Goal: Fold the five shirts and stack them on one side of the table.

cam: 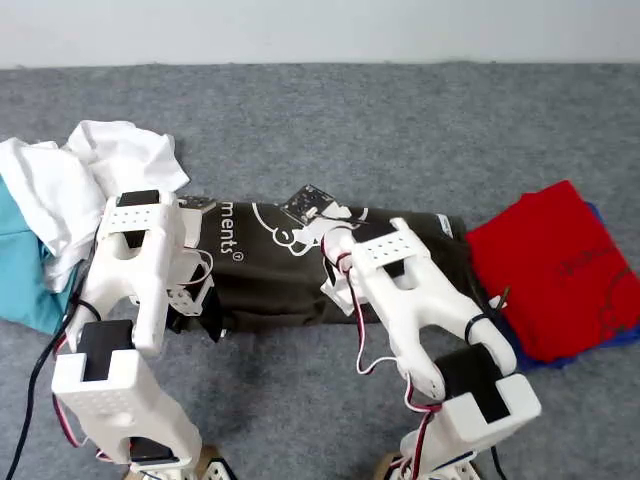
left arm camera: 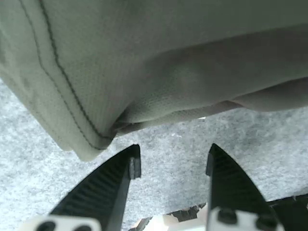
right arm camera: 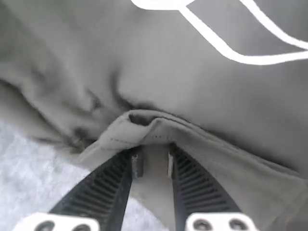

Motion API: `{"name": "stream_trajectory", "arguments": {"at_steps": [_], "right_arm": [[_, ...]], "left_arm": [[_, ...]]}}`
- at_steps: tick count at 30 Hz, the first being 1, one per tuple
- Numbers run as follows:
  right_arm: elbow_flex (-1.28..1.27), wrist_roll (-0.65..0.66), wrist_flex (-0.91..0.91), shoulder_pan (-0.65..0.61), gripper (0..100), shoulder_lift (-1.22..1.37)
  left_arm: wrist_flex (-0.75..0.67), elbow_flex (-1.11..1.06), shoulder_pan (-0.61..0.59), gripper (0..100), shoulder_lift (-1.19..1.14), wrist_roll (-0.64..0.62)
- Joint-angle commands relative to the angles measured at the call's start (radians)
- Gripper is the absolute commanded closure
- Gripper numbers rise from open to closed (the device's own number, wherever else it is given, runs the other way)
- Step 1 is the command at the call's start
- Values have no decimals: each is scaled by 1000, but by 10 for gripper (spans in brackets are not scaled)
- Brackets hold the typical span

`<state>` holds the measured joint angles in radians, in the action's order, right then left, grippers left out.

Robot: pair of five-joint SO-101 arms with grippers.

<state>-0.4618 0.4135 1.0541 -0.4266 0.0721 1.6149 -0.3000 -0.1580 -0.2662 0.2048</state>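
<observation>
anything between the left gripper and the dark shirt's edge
Nothing visible does. The left gripper sits open just short of the hem of the dark shirt, and only bare grey table cover shows in the gap between them.

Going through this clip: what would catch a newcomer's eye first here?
The dark shirt with white print lies stretched across the middle of the table. The right gripper pinches a fold of its edge, while the left gripper is open just short of the hem. A folded red shirt sits on a blue shirt at the right.
</observation>
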Motion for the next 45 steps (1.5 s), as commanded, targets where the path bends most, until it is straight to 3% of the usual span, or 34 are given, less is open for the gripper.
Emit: {"name": "stream_trajectory", "arguments": {"at_steps": [1,5,8,12,17,27,32,35,45], "right_arm": [[74,-8,119,1,904,-110],[91,-8,222,41,902,-203],[92,-11,263,113,843,-239],[91,-11,269,242,788,-242],[87,-12,265,366,787,-240],[-15,-12,209,384,789,-246],[-17,-15,208,384,789,-251],[-20,-71,186,384,789,-248],[-21,-84,174,384,789,-243]], "left_arm": [[-5,1,8,782,40,18],[0,5,8,781,41,18],[23,13,11,779,52,17],[143,110,46,779,52,57],[140,197,49,779,58,44],[130,282,-11,779,49,43],[37,329,-114,768,49,-172],[23,343,-127,705,49,-272],[-115,340,-144,680,-49,-390]]}}
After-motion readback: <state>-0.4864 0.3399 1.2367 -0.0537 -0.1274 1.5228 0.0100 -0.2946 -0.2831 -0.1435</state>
